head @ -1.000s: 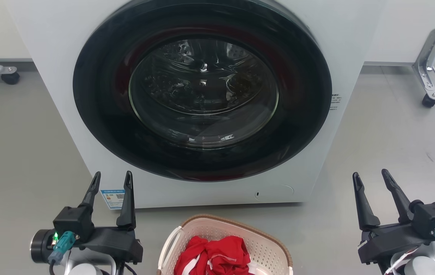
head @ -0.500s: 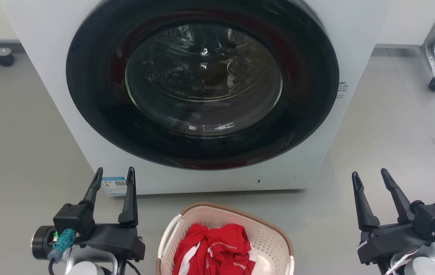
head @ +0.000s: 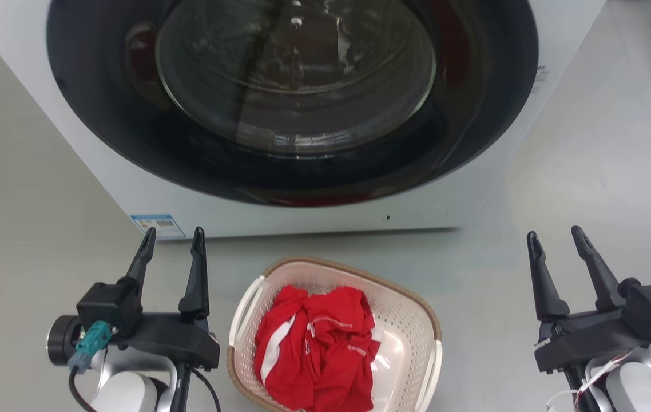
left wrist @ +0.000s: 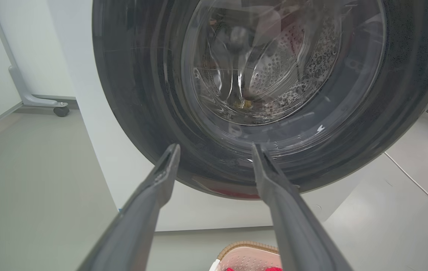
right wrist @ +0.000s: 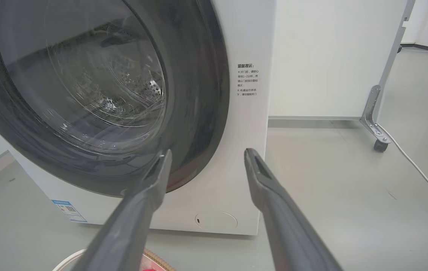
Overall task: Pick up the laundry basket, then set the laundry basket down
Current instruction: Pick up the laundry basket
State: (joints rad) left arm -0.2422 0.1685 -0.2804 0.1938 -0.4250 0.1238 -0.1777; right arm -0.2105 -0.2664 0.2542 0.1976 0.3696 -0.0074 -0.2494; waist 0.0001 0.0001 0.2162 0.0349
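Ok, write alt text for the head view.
A cream laundry basket holding red clothing sits on the grey floor before a white front-loading washing machine. The left pincer and right pincer, both open, flank the basket, touching nothing.

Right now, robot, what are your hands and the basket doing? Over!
Left gripper open, empty, beside the laundry basket. Right gripper open, empty, farther off. Basket on floor, red clothes inside, not yet lifted. Washing machine close behind.
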